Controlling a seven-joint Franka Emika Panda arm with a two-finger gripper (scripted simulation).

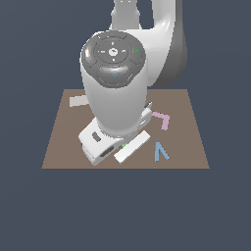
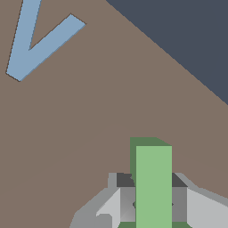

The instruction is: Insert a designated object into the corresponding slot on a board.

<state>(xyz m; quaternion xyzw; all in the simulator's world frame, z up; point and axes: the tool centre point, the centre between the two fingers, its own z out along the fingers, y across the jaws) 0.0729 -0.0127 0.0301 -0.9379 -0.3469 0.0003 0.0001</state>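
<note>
The light-green designated object stands between my gripper's two grey fingers, which press against its sides. My gripper is shut on its stem; the rest of the T is out of frame. In the exterior view the arm covers the middle of the brown board, and only a green sliver of the object peeks out under the white hand of the gripper. The slot is hidden in both views.
A blue V-shaped piece lies near the board's front edge, at the exterior view's right. A pink L-shaped piece lies behind it. A pale flat piece sits at the back left. The board's edge runs close by in the wrist view.
</note>
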